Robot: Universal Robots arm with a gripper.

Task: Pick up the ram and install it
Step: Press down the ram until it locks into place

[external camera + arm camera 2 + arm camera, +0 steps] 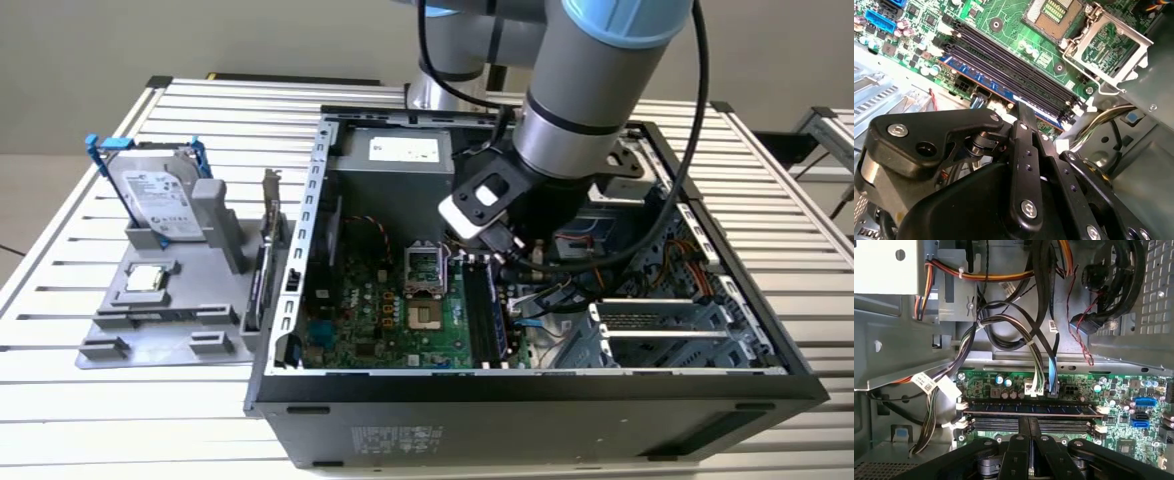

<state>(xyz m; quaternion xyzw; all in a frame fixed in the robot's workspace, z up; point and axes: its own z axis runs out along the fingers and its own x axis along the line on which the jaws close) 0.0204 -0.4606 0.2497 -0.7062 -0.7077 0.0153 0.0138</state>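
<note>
Item: gripper (1029, 427), lowered inside the open computer case (534, 385) above the motherboard's memory slots (1004, 75). Fingers pressed close together. Ram (1029, 410): 1 stick seated upright in the outermost slot, fingertips directly over it, probably to press it home.

The motherboard (387, 310) is bright green, its memory slots (1004, 70) black. A dark ram (1029, 410) stick lies in a slot. The hand (1029, 427) is black. The arm (587, 90) is grey with a light-blue cap. The case (534, 410) is dark grey, the table (80, 420) silver and ribbed.
</note>
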